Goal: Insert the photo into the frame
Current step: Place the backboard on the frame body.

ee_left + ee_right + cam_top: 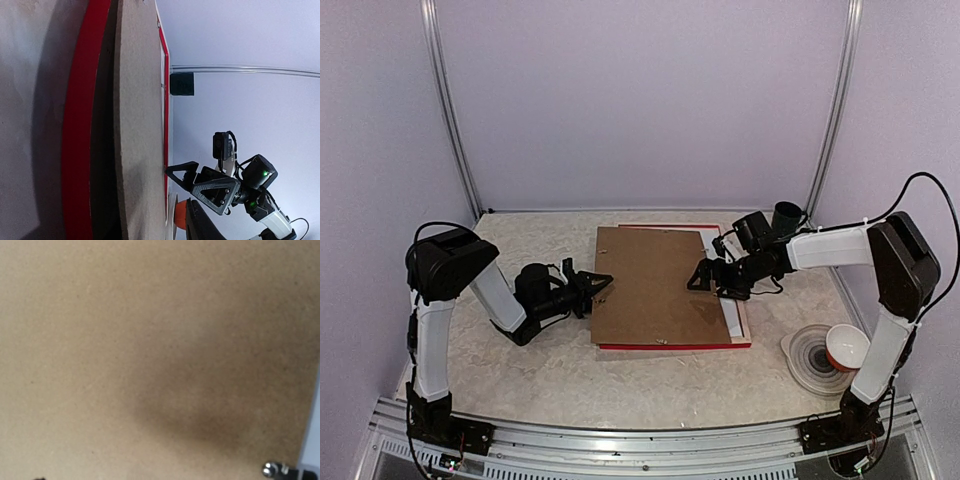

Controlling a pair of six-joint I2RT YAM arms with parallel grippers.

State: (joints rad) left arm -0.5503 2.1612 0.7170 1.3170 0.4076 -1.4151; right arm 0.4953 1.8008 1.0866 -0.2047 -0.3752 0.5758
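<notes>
1. The frame (670,346), red-edged, lies flat mid-table. I cannot see the photo. A brown backing board (645,285) covers nearly all of the frame, so the print may lie beneath it. Risk: I close up the frame with the print crooked or missing.
2. The board sits skewed on the frame, and its left edge appears raised off the red rim. Risk: if pressed down like this, it jams on the rim instead of seating.
3. A white strip (738,318) shows uncovered along the frame's right side. Risk: sliding the board could drag or crease it.
4. The left gripper (600,283) is at the frame's left side, jaws narrow at the board's edge. I cannot tell whether they pinch it. Risk: a weak hold lets the board slap down.
5. The right gripper (702,277) is over the frame's right part, jaws wide and holding nothing. Risk: pressing there tips the board.
6. Stacked bowls (800,362) holding a cup (845,347) sit right of the frame's near corner. Risk: the right arm knocks them as it swings.
</notes>
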